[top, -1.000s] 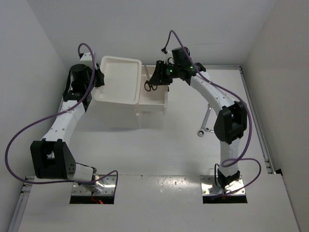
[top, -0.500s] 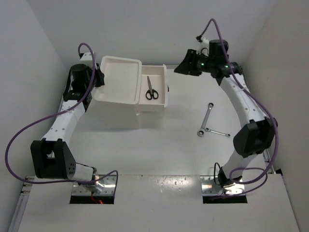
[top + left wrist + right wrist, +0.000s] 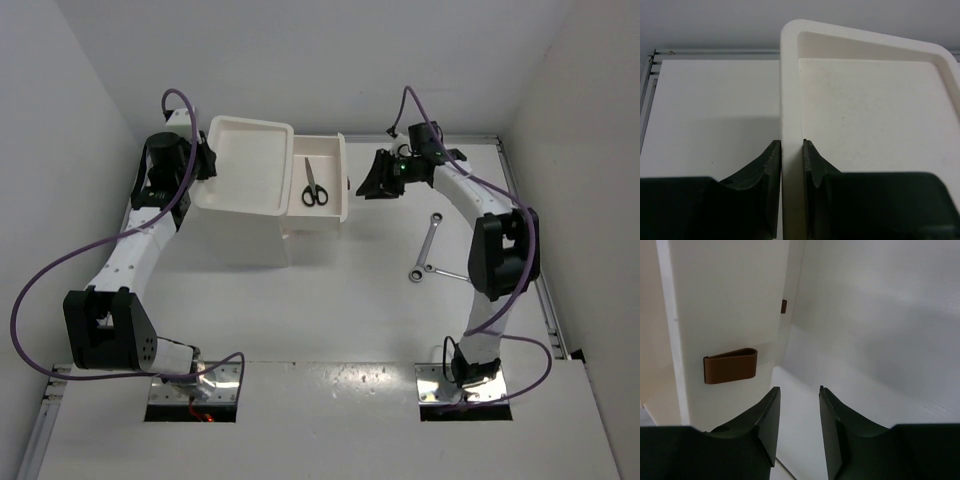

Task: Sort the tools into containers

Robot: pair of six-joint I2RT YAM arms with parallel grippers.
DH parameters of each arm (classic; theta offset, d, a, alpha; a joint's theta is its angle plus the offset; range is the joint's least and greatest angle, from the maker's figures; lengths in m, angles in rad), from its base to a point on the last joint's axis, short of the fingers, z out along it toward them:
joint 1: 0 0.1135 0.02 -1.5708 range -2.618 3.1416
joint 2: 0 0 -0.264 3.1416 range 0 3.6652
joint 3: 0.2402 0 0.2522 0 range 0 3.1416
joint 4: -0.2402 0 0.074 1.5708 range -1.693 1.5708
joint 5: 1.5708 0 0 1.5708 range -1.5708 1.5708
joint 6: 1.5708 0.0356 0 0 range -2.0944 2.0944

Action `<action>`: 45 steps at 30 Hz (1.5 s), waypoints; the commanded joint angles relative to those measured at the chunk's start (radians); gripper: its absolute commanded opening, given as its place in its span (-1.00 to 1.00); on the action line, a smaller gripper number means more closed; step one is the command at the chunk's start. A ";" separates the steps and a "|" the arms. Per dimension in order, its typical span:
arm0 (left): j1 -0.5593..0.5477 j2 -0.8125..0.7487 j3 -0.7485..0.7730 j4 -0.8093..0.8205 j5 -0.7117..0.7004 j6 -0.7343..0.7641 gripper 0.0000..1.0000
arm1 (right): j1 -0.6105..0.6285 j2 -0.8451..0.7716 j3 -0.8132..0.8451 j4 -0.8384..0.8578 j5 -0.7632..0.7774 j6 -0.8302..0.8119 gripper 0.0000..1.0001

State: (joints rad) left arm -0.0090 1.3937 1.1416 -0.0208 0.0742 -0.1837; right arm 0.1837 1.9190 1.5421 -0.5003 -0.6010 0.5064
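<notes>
The tall white box [image 3: 250, 235] has a shallow top tray [image 3: 250, 150]. My left gripper [image 3: 208, 160] is shut on the tray's left rim [image 3: 791, 100], one jaw on each side of it [image 3: 792, 146]. A white drawer [image 3: 332, 155] stands pulled out to the right, with the black-handled scissors [image 3: 314, 185] lying in it. My right gripper [image 3: 365, 188] is open and empty just off the drawer's front; in the right wrist view its jaws [image 3: 799, 390] are right of the dark red handle [image 3: 730, 366]. Two slim silver wrenches [image 3: 432, 236] [image 3: 440, 271] lie on the table. No pliers are in view.
A second small dark red handle [image 3: 784, 306] shows on a farther drawer front. The white table [image 3: 330, 310] is walled at the back and both sides. A metal rail [image 3: 525, 230] runs along the table's right edge.
The right gripper let go of the scissors in the drawer, lifted away up and right, then came back down to the drawer's front face. The left arm has not moved.
</notes>
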 commanded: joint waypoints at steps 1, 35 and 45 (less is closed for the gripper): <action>0.004 0.059 -0.100 -0.240 0.024 -0.005 -1.00 | 0.019 0.003 0.016 0.094 -0.057 0.040 -0.26; -0.082 0.169 -0.091 -0.249 0.082 -0.023 -1.00 | 0.304 0.273 0.406 0.094 -0.129 0.086 -0.26; -0.209 0.220 -0.071 -0.258 0.084 -0.042 -1.00 | 0.197 0.094 0.239 0.072 -0.072 0.000 -0.11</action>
State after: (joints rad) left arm -0.0917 1.4639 1.1744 -0.0212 -0.0059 -0.1387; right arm 0.4286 2.1246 1.8061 -0.4534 -0.6834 0.5480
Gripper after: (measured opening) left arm 0.238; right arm 0.439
